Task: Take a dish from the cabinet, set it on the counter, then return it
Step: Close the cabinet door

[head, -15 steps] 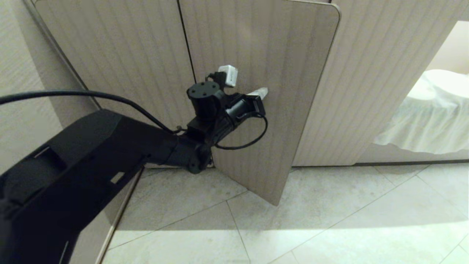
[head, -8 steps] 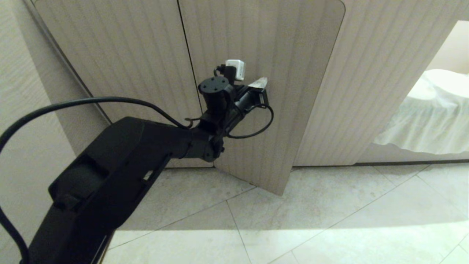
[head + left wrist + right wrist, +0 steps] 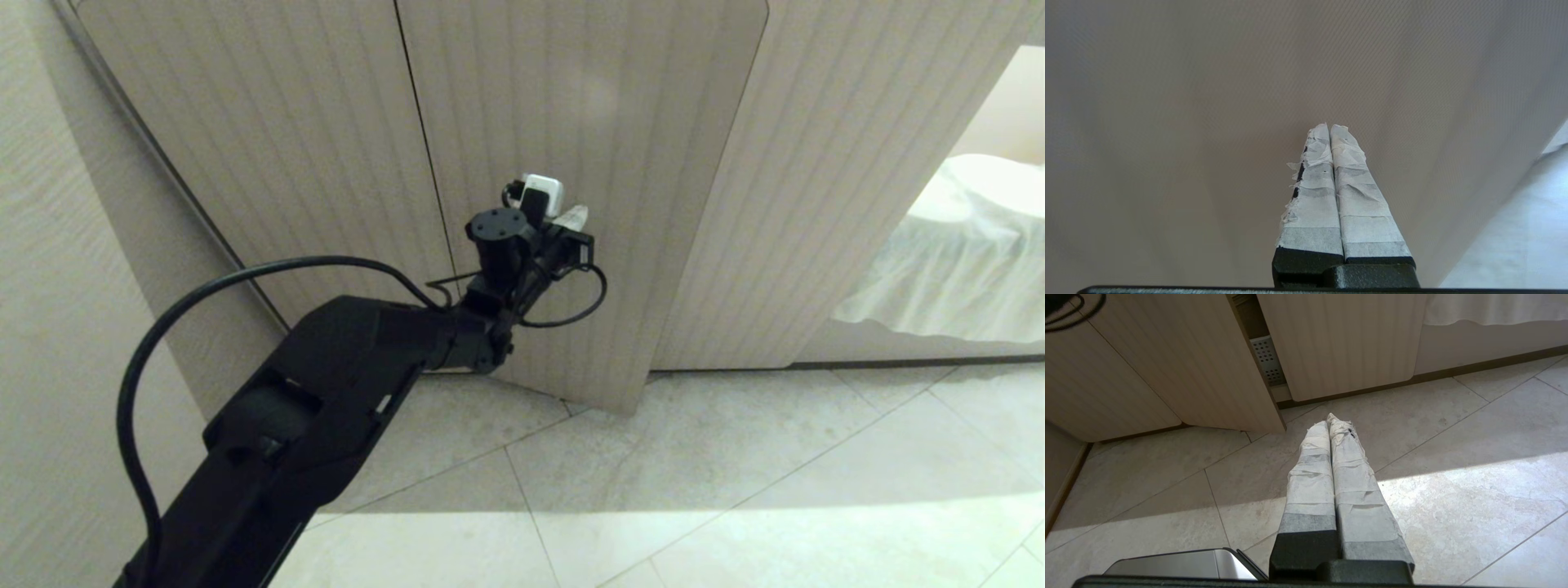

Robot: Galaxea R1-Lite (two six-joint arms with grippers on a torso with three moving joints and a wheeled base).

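The cabinet [image 3: 269, 122] fills the head view with its pale fluted doors. Its middle door [image 3: 645, 147] stands only slightly ajar, the lower corner a little out over the floor. My left gripper [image 3: 575, 216] is shut and empty, its taped fingertips pointing at the face of that door. In the left wrist view the left gripper [image 3: 1329, 126] has only the door panel in front of it. The right gripper [image 3: 1331, 418] is shut and empty, parked low over the floor tiles. A narrow gap [image 3: 1261, 355] shows beside the ajar door [image 3: 1200, 375]. The dish is hidden and the counter is out of view.
A white cloth-draped piece [image 3: 963, 253] stands at the right, past the cabinet's end. A pale wall [image 3: 49, 327] runs along the left. A black cable [image 3: 245, 273] loops above my left arm. Beige floor tiles [image 3: 735, 490] lie in front, partly sunlit. A metal part [image 3: 1180, 563] sits beside the right gripper.
The middle door has swung from well open to almost closed. My left arm has stretched forward toward the cabinet, the shut gripper staying at the door's face.
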